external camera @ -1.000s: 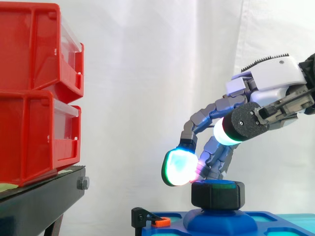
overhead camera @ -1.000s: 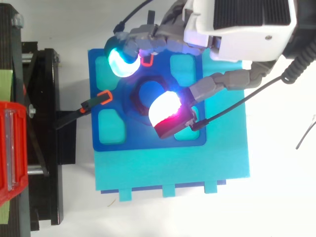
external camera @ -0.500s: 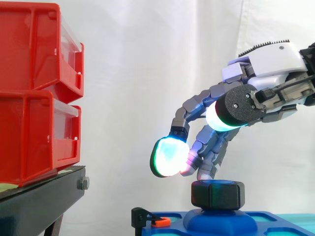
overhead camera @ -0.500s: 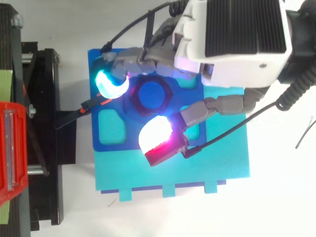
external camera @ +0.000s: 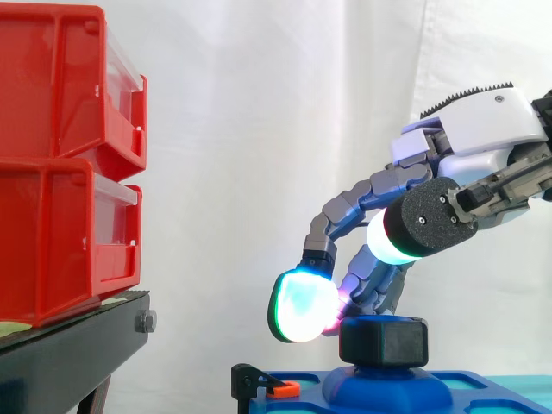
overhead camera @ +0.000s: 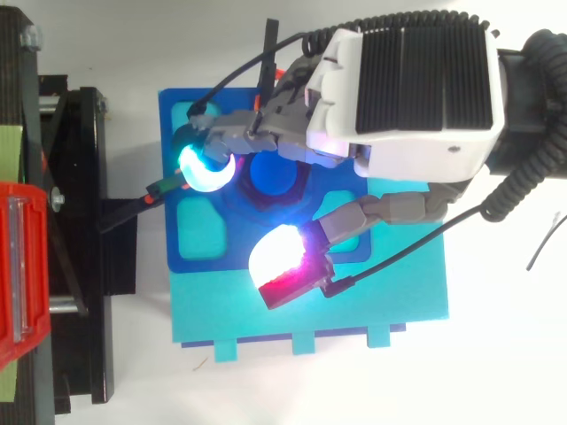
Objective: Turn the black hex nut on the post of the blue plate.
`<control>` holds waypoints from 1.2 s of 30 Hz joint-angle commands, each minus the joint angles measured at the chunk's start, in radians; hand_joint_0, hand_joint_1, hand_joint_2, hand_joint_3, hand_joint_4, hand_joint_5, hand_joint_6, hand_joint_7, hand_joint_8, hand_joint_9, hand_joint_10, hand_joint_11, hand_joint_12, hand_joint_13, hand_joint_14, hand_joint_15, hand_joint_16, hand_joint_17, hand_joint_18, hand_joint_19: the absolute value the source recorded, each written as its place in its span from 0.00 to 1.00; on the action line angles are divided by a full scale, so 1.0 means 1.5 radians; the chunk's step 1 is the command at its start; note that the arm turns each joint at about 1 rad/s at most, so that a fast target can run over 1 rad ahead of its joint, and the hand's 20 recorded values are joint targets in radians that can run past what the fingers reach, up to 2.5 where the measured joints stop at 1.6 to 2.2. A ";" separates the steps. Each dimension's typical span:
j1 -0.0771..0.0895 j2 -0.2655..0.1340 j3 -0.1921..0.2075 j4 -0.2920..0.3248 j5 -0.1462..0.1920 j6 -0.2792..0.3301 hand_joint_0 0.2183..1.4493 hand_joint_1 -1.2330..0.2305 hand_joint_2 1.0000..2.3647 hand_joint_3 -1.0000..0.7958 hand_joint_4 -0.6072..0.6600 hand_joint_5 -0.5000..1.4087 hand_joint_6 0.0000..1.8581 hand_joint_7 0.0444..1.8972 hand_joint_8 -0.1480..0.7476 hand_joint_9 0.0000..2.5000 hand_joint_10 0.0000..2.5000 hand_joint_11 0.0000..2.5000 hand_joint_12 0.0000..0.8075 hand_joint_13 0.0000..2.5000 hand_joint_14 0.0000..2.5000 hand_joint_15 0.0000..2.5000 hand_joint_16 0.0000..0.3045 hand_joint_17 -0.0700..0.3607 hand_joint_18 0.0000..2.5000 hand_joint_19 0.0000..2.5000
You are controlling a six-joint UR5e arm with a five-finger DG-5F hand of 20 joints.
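The black hex nut sits on the raised post at the middle of the blue plate, high enough for pads to reach its flats. The hand arches over it from the plate's right edge, open and clamping nothing. A cyan fingertip hangs just beside the nut's left side and a magenta one touches its upper left edge, likely to push it round. The thumb stands well apart, over the plate's near edge.
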 commanded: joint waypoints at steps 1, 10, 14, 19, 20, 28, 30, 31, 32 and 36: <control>0.000 0.000 0.000 -0.006 0.002 -0.001 0.23 0.55 0.00 0.29 0.69 0.18 0.27 0.41 0.53 0.30 0.00 0.03 0.48 0.35 0.00 0.10 0.20 0.47 0.30 0.15; 0.000 0.000 0.000 -0.011 0.001 -0.001 0.23 0.55 0.00 0.29 0.70 0.18 0.27 0.41 0.53 0.30 0.00 0.03 0.48 0.36 0.00 0.10 0.20 0.47 0.30 0.15; -0.004 0.000 0.000 -0.024 -0.003 -0.003 0.23 0.55 0.00 0.29 0.70 0.18 0.27 0.41 0.53 0.30 0.00 0.03 0.48 0.36 0.00 0.10 0.20 0.47 0.30 0.14; -0.018 0.000 0.000 -0.035 -0.013 -0.012 0.23 0.55 0.00 0.29 0.70 0.18 0.27 0.41 0.53 0.30 0.00 0.03 0.48 0.36 0.00 0.10 0.20 0.47 0.30 0.14; -0.021 0.000 0.000 -0.037 -0.014 -0.014 0.23 0.55 0.00 0.29 0.70 0.18 0.27 0.41 0.53 0.30 0.00 0.02 0.48 0.36 0.00 0.10 0.20 0.47 0.30 0.15; -0.046 0.000 0.000 -0.043 -0.045 -0.020 0.23 0.55 0.00 0.29 0.70 0.18 0.27 0.41 0.53 0.31 0.00 0.03 0.48 0.37 0.00 0.10 0.20 0.47 0.30 0.15; -0.049 0.000 0.000 -0.042 -0.050 -0.020 0.23 0.55 0.00 0.29 0.70 0.18 0.27 0.41 0.53 0.31 0.00 0.03 0.48 0.37 0.00 0.10 0.20 0.47 0.30 0.15; -0.053 0.000 0.000 -0.037 -0.057 -0.023 0.23 0.55 0.00 0.29 0.70 0.18 0.27 0.41 0.53 0.31 0.00 0.03 0.48 0.37 0.00 0.10 0.20 0.47 0.30 0.14; -0.055 0.001 0.000 -0.036 -0.059 -0.024 0.23 0.55 0.00 0.29 0.70 0.18 0.27 0.41 0.53 0.31 0.00 0.03 0.48 0.37 0.00 0.10 0.20 0.47 0.30 0.14; -0.059 0.001 0.002 -0.024 -0.067 -0.026 0.23 0.55 0.00 0.28 0.70 0.18 0.27 0.41 0.54 0.31 0.00 0.03 0.48 0.37 0.00 0.10 0.20 0.47 0.30 0.14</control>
